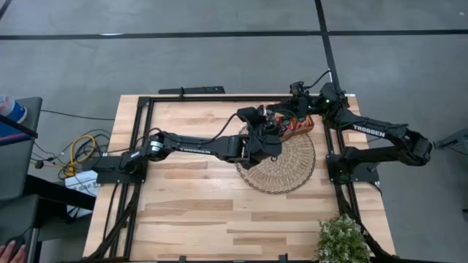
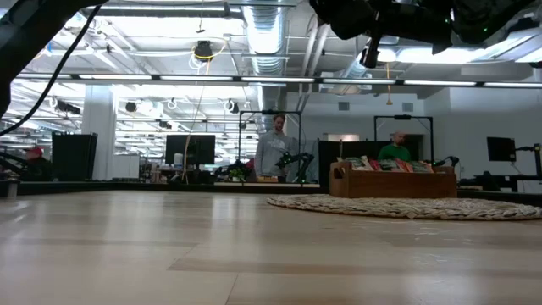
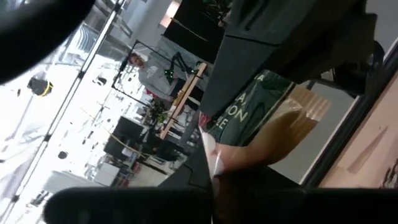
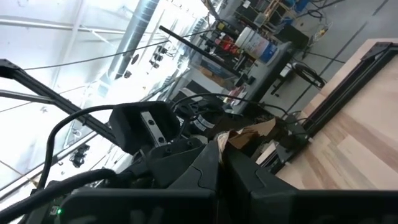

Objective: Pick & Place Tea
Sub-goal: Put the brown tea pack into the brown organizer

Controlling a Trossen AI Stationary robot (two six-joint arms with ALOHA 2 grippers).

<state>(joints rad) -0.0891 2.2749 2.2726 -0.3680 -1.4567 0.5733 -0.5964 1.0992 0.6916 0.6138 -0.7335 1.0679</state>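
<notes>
The wooden tray (image 2: pixel 392 181) stands at the far edge of the wicker mat (image 2: pixel 406 206). The tea sachets (image 2: pixel 385 164), red and green, stand upright inside it. Both grippers, left (image 1: pixel 272 126) and right (image 1: pixel 291 115), hang closed above the tray, holding a tea sachet between their fingers. The mat lies on the wooden table (image 1: pixel 190 212); beyond it, two people (image 2: pixel 273 151) stand in the room.

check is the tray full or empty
Full: in the low view the tray stands upright, with sachets sticking up above its rim.
</notes>
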